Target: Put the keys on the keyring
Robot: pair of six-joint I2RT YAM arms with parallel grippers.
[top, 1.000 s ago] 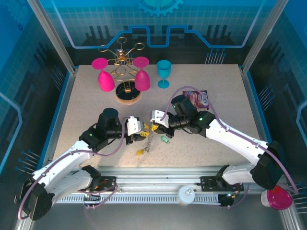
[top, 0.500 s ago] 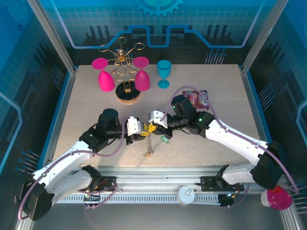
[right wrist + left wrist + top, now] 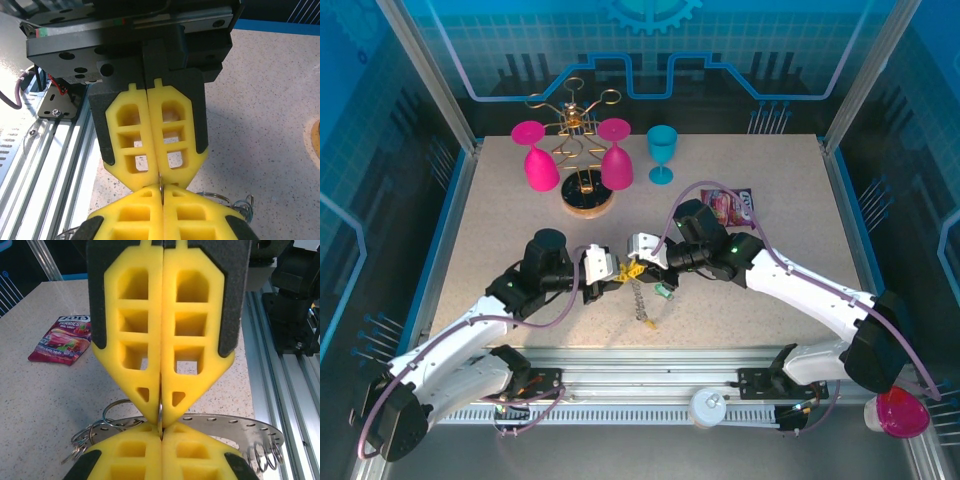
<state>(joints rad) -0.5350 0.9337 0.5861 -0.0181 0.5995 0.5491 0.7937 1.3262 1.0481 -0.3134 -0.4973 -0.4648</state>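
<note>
Top external: left gripper (image 3: 623,276) and right gripper (image 3: 637,267) set tip to tip, both clamped on the keyring (image 3: 642,300), hung below them, presumably steadied for threading; green key (image 3: 663,291) left beside right jaws.
Left wrist: rim pinched between tips.
Right wrist: likewise.

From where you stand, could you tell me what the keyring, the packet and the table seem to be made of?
Keyring: metal, it seems; a thin silvery plate with a dull sheen and punched holes.
Packet: probably glossy printed plastic film; it crinkles and catches light.
Table: a pale, speckled, matt surface, perhaps laminate or stone-look; the look leaves it open.
</note>
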